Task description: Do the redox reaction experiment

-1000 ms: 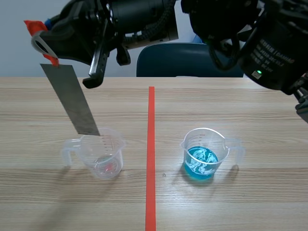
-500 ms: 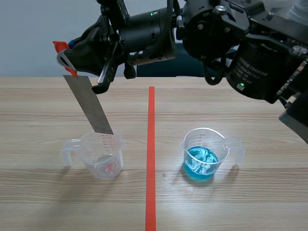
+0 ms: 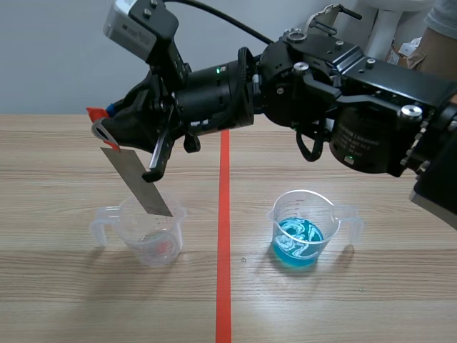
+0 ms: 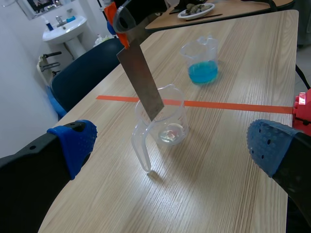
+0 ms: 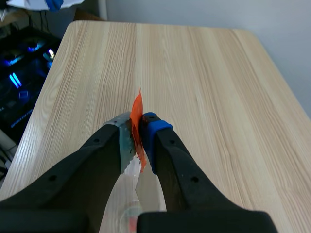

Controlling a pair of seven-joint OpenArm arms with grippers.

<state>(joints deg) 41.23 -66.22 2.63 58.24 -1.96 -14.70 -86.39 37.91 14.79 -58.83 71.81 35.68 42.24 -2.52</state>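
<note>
The wooden bench (image 3: 71, 300) is split by an orange-red line (image 3: 224, 214) running from 6 to 12 o'clock. The right arm (image 3: 357, 93) comes in from 3 o'clock, raised, and reaches across that line to the far side.

The left end effector (image 4: 171, 143) is spread wide, blue pads far apart, with nothing between them. It hangs above the bench on the handle side of the nearer cup.

Two clear handled measuring cups stand on the bench. The second cup (image 3: 303, 227), on the 3 o'clock side of the line, holds blue liquid (image 3: 298, 241) with pale swirls, roughly a third full. The clear cup (image 3: 150, 232), at 9 o'clock of it across the line, is almost empty, with a thin clear film and a reddish tint at its bottom.

The right end effector (image 5: 137, 127) is clamped on the orange-taped top of a grey metal strip (image 3: 137, 182). The strip tilts, its top toward 11 o'clock and its lower end at the clear cup's mouth. Whether that end sits below the rim cannot be told.
</note>
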